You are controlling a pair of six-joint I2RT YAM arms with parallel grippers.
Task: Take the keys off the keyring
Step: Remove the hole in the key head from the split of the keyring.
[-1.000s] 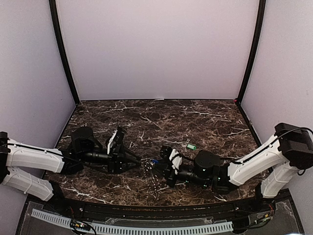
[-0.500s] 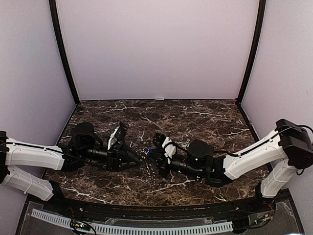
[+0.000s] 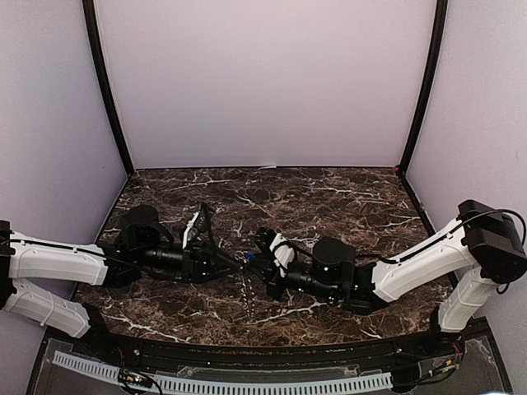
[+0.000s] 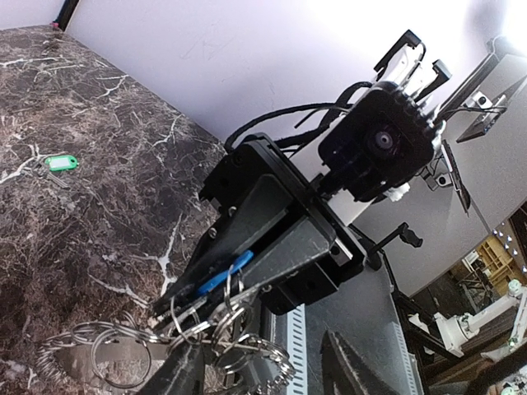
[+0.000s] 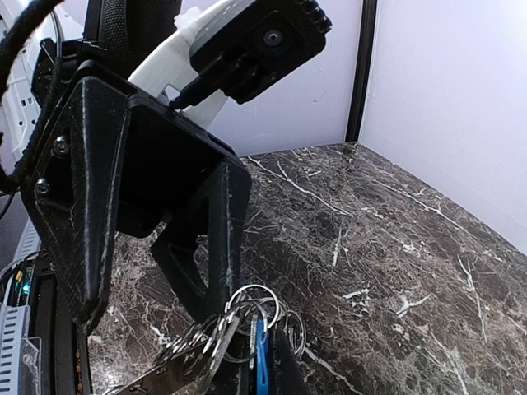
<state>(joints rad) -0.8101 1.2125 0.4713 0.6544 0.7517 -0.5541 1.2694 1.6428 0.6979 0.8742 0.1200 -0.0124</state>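
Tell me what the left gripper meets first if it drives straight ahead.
Probably the bunch of rings with the blue key, pinched in the right gripper directly ahead; depth is hard to judge.

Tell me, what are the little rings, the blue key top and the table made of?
The rings look like shiny silver metal wire; they gleam. The blue key top looks like smooth plastic, bright even colour. The table looks like dark marble with white veins, maybe only printed.
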